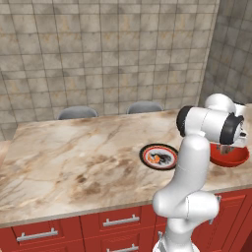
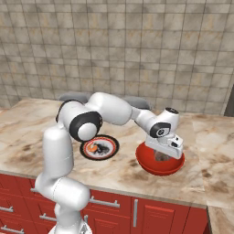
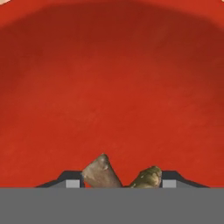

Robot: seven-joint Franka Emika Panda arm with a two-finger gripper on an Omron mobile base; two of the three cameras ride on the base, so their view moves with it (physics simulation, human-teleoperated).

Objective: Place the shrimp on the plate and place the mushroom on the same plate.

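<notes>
The mushroom point(image 3: 103, 173), a greyish-brown lump, lies at the bottom of a deep red bowl point(image 3: 112, 87). My gripper point(image 3: 120, 183) reaches down into that bowl point(image 2: 151, 165), with a fingertip point(image 3: 72, 183) against each side of the mushroom. In the right base view the mushroom point(image 2: 161, 156) shows as a dark lump just under the hand point(image 2: 165, 145). The plate point(image 2: 112, 145), with black rim and red ring, sits on the counter left of the bowl. The orange shrimp point(image 2: 93, 147) lies on the plate. From the left base view the shrimp point(image 1: 155, 158) also rests on the plate point(image 1: 145, 150).
The red bowl point(image 1: 236, 158) stands near the front edge of the marble counter point(image 1: 74, 157). Two grey chair backs point(image 1: 78, 112) rise behind the counter's far edge. Red drawers point(image 1: 118, 221) run below the front edge. My own arm crosses over the plate's upper-left edge in the right base view.
</notes>
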